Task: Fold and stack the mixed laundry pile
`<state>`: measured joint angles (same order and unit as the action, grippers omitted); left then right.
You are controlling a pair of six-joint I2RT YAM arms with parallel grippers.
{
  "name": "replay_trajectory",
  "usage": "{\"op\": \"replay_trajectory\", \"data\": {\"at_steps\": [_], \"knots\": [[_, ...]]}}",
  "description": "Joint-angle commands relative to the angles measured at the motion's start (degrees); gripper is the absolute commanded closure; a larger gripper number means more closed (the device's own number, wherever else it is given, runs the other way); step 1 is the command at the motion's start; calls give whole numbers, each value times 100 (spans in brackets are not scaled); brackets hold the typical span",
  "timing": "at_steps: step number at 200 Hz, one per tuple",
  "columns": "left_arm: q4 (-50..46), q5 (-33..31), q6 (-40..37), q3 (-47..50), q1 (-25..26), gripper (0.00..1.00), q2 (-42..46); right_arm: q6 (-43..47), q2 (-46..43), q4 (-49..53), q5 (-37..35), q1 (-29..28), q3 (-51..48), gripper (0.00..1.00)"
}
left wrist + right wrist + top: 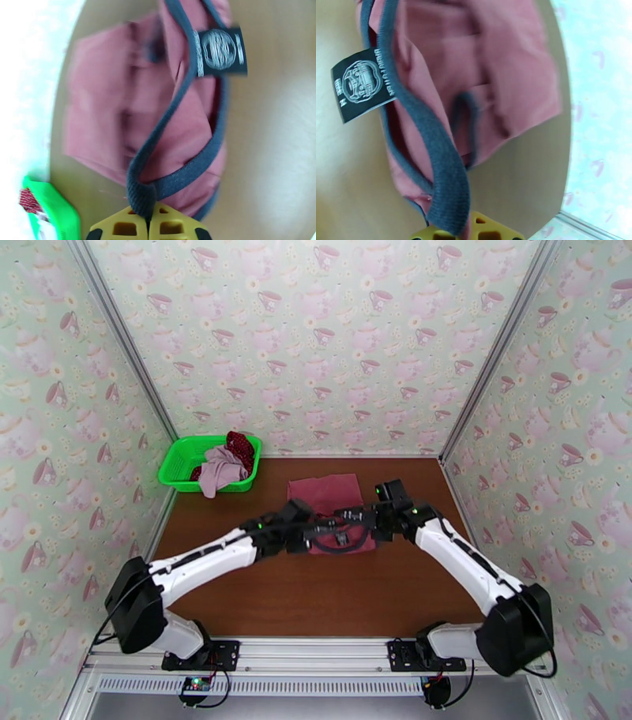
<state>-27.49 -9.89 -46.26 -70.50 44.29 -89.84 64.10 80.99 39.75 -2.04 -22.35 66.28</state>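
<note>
Top external: basket (172,463) holds mauve piece (220,469), dotted cloth (239,445); left hand (306,529), right hand (370,523) clamp tank top (325,491).

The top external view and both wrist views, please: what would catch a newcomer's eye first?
The dusty-red tank top lies in the middle of the brown table. The left pincer and the right pincer are each shut on its dark trim. In the far left corner, the bright green basket holds a pale mauve piece and a dark-red dotted cloth.
</note>
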Motion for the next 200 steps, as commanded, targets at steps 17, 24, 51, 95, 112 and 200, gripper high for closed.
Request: {"op": "replay_trajectory", "data": {"at_steps": [17,24,51,95,112,200], "knots": [[-437,655,-905,-1409,-815,100,-1225,-407,1173,-1038,59,167,932,100],[-483,688,-989,-1728,-936,100,-1500,-443,1416,-1165,60,178,1105,100],[-723,646,-1222,-2900,-1262,100,-2511,-773,2338,-1743,-53,196,1801,100],[-759,631,-1402,-4234,-1576,100,-3747,-1156,3723,-2307,-492,233,2827,100],[-740,602,-1453,-4535,-1657,100,-4100,-1254,4081,-2384,-517,274,3136,100],[-221,-228,-1368,-5422,-1852,64,-5287,-2368,4841,-3168,-725,447,3519,53]]}}
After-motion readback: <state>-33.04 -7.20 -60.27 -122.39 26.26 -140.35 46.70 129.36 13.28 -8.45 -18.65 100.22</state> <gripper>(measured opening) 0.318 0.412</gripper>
